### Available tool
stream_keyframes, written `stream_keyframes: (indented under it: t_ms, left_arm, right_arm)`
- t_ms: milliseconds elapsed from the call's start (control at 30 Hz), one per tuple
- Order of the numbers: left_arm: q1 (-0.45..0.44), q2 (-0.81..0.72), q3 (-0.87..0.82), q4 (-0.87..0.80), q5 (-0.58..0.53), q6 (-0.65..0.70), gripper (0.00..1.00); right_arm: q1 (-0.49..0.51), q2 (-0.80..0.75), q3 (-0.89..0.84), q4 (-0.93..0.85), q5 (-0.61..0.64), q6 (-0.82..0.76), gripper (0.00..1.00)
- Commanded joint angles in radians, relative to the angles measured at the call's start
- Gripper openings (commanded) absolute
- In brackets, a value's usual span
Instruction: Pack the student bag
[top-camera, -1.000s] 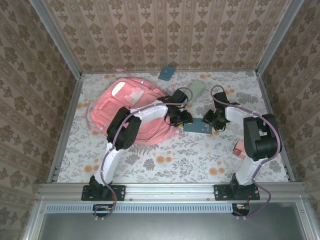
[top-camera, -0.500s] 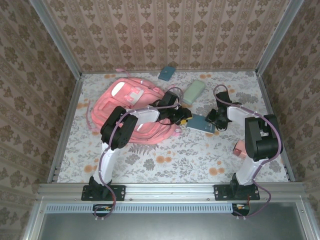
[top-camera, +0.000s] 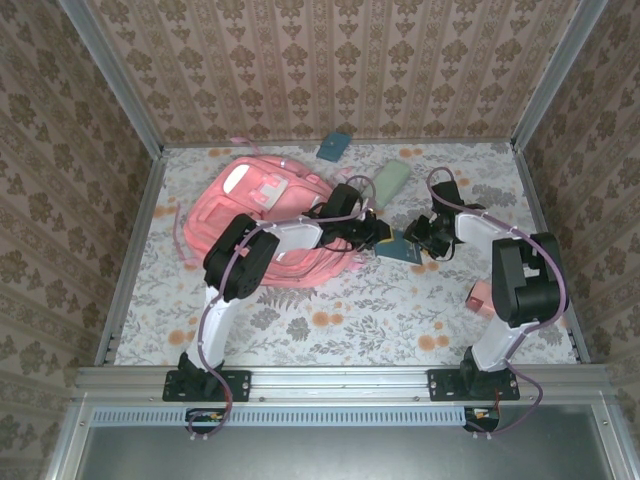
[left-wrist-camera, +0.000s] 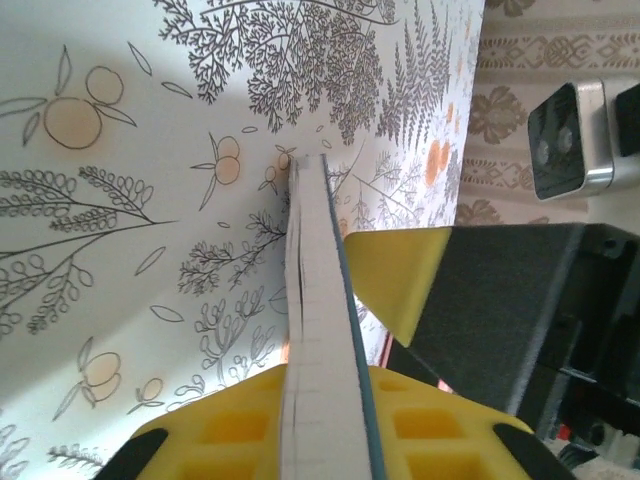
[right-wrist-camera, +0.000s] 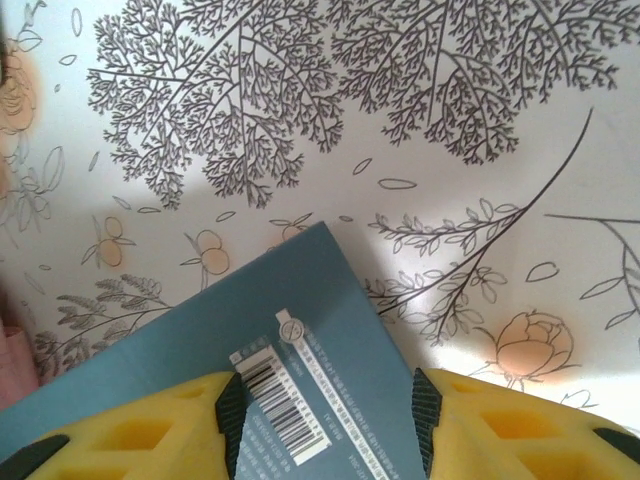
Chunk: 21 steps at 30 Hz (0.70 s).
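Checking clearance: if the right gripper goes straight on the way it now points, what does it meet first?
Most likely the teal book: its barcoded cover lies straight ahead between the right gripper's open fingers, with the floral table behind it. Depth is unclear; the fingers may nearly touch it.

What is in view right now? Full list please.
backpack: 1, pink, back left of table
book: 1, teal, centre, between the two grippers
case: 1, pale green, just behind the book
small flat item: 1, teal, by the back wall
pink item: 1, right side, partly behind the right arm, unclear what
table: 1, white floral cover
left gripper: 1, black and yellow, shut on book's edge
right gripper: 1, black and yellow, open over book
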Motion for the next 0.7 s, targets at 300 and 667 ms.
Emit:
stream_keyframes:
  t_ms: [300,667]
  left_arm:
    - [0.105,-0.18,-0.015,0.027,0.114,0.039,0.0]
    - [0.164,-0.279,-0.034,0.049,0.243,0.033,0.0]
  right_arm:
    - [-0.122,-0.204,-0.104,0.222,-0.337,0.052,0.65]
    - [-0.139,-0.145,-0.157,0.603,-0.679,0.239,0.7]
